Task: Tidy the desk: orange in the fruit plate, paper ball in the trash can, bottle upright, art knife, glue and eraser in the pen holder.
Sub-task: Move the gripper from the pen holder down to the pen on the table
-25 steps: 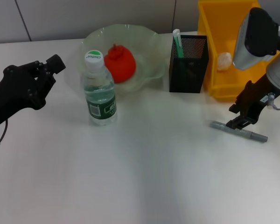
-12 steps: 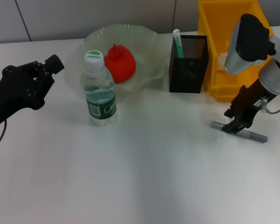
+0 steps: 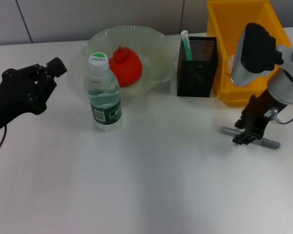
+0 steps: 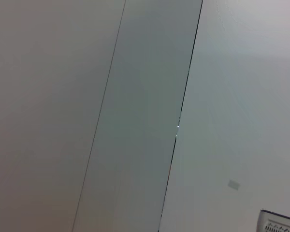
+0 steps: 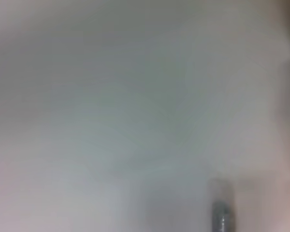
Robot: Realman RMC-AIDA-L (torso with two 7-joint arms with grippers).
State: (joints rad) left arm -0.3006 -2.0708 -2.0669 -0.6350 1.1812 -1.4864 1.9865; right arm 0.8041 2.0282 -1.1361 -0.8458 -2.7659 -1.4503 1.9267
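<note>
Your right gripper has dropped lower onto the slim grey art knife on the white desk, fingers straddling it, grip unclear.

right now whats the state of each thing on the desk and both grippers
orange: resting in the fruit plate
bottle: upright, capped, in front of the plate
pen holder: upright, a green-and-white stick inside
trash can: upright beside the pen holder, contents hidden behind the right arm
art knife: lying flat on the desk
right gripper: down over the knife's middle
left gripper: parked at the desk's left, off everything
</note>
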